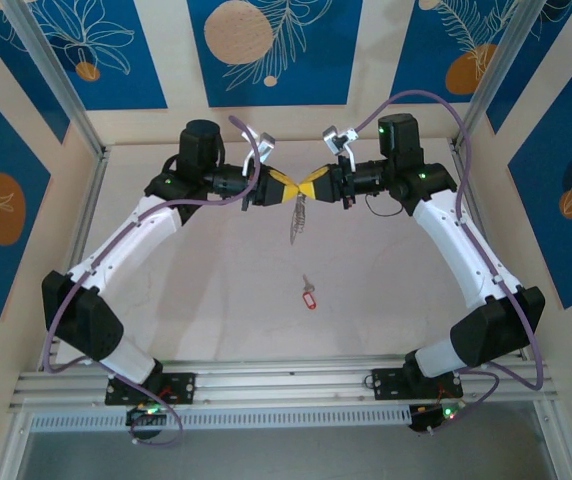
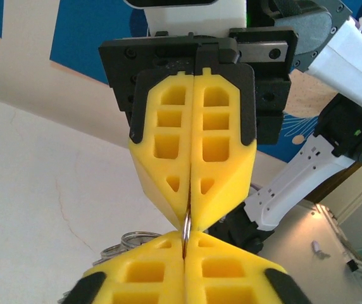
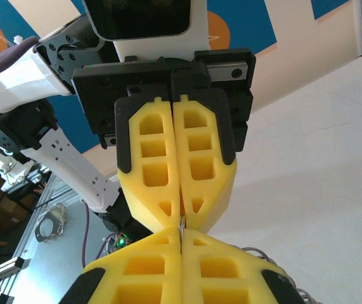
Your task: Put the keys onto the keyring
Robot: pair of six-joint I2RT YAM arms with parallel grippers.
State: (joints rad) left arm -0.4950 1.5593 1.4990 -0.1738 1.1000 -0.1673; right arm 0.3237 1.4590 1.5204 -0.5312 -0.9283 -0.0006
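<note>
My two grippers meet tip to tip above the far middle of the table. The left gripper [image 1: 290,187] and the right gripper [image 1: 312,186] are both shut on the keyring [image 1: 296,220], a thin grey loop whose fringe hangs down below them. In the left wrist view a sliver of the keyring [image 2: 186,229] shows in the seam of my left gripper [image 2: 186,239], with the right gripper [image 2: 190,218] pinching it from the other side. The right wrist view shows the same pinch: keyring [image 3: 181,223], right gripper [image 3: 181,235], left gripper [image 3: 181,218]. The keys [image 1: 309,297], a small silver key with a red tag, lie on the table nearer me.
Pale walls with blue panels [image 1: 266,50] close in the table on three sides, with metal posts [image 1: 56,85] at the back corners. An aluminium rail [image 1: 286,385] runs along the near edge by the arm bases.
</note>
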